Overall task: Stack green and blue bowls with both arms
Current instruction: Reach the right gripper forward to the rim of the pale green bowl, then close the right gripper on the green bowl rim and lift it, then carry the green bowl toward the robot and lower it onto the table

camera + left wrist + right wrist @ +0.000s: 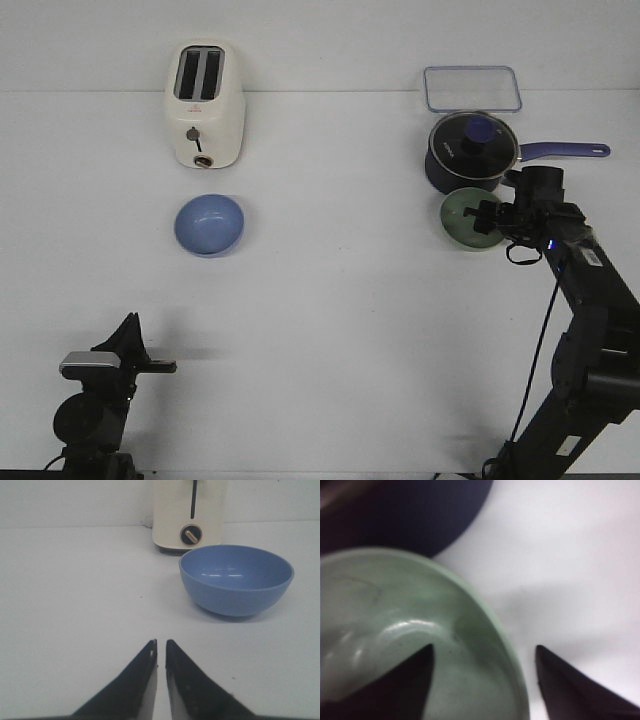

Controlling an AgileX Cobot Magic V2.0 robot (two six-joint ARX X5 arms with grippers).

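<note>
The blue bowl [210,224] sits upright on the table in front of the toaster; it also shows in the left wrist view [236,579]. The green bowl [462,217] sits in front of the saucepan; it fills the right wrist view [420,645]. My right gripper [487,218] is open and straddles the green bowl's rim, one finger inside the bowl and one outside [482,652]. My left gripper [160,367] is shut and empty near the table's front left, well short of the blue bowl [161,642].
A cream toaster [204,104] stands behind the blue bowl. A dark navy saucepan [470,150] with a glass lid and blue handle stands right behind the green bowl. A clear container lid [472,88] lies behind it.
</note>
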